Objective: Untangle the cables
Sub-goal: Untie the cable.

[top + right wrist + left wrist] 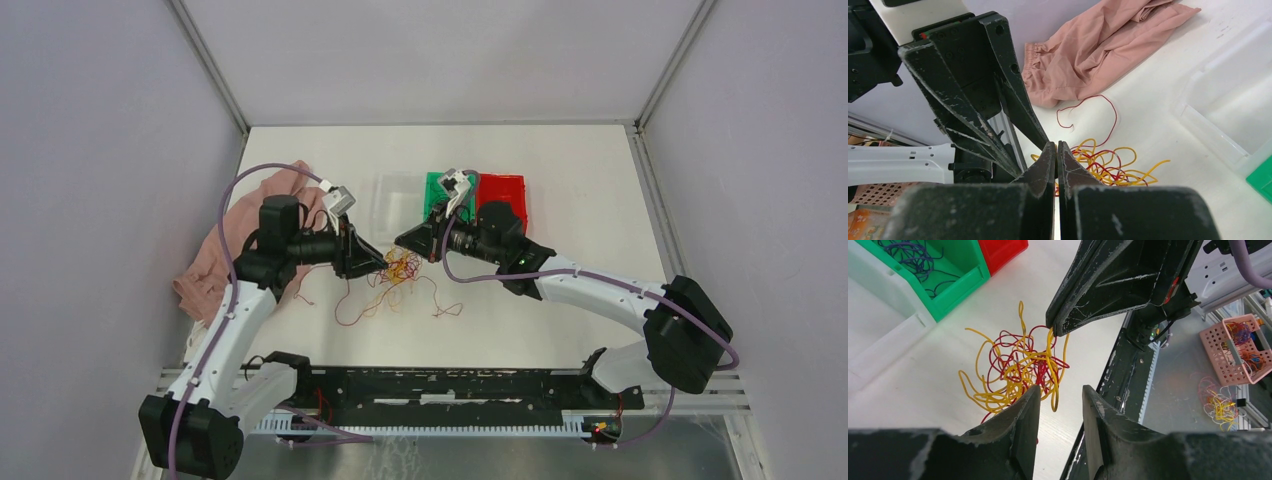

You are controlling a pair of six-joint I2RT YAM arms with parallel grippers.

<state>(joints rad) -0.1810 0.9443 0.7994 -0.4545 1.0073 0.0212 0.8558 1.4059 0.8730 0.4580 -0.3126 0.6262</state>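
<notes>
At mid-bench point(585, 185), between the two arms, the red and yellow cables point(1015, 367) sit in one knot under the right hand point(1057, 331), whose jaws are pressed together, seemingly on a yellow strand. The left hand point(1061, 392), jaws apart and empty, faces it just short of the knot, which lies ahead and slightly to its left finger's side, so a short reach forward looks enough

Cables point(1013, 367): tangle of yellow-orange and red strands. Purple cables point(913, 255): dark, bluish.
Bins: green bin point(960, 290), red bin point(1003, 250), clear bin point(1228, 115), colourless and see-through.
Cloth point(1098, 50): plain dusty pink.
Table point(560, 300): white.
Basket point(1235, 352): pink, regular grid of holes.
Robot arms point(600, 290): white shells, black joints, lilac hoses point(235, 190).
</notes>
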